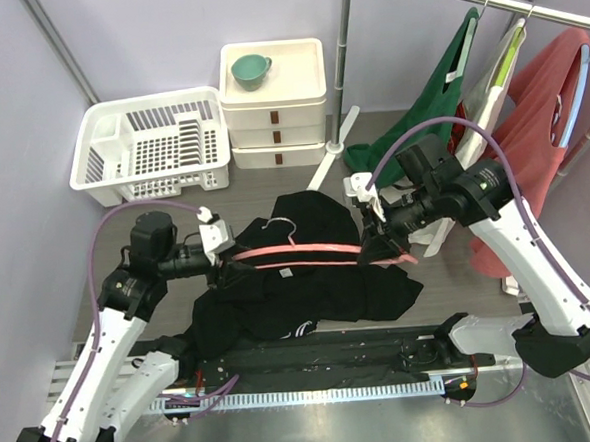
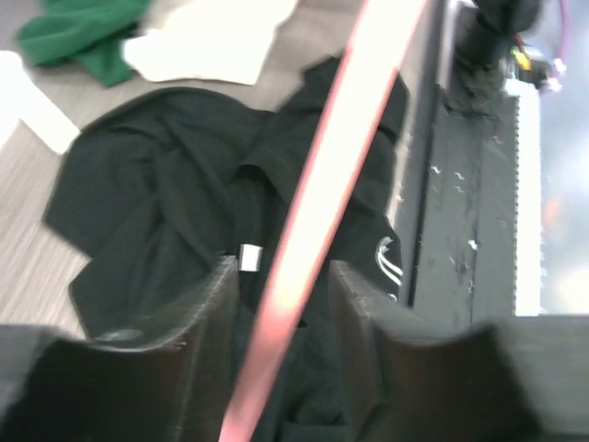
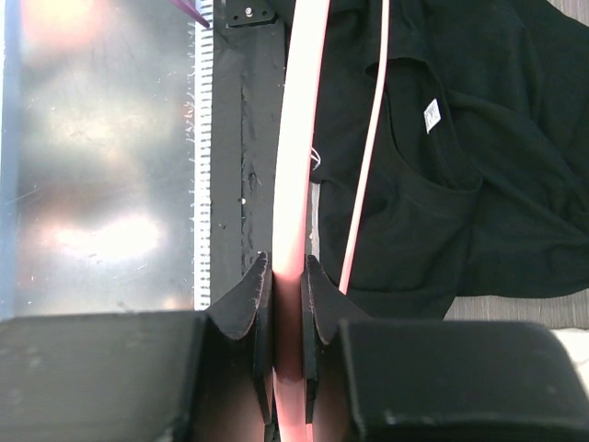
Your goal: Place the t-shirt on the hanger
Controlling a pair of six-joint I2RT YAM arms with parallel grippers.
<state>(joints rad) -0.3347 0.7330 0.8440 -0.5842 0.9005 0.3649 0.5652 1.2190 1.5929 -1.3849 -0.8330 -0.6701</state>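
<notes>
The hanger is held roughly level above the counter; its end on the right arm's side is pinched tight between the fingers of the right claw. The left claw is seen with its jaws apart, one on each side of the pink bar, and a gap shows on both sides. The t-shirt is found loosely spread out on the counter beneath the hanger, with its white neck label turned up

dish rack | teal cup on drawers | green garment, red garment hanging
</notes>
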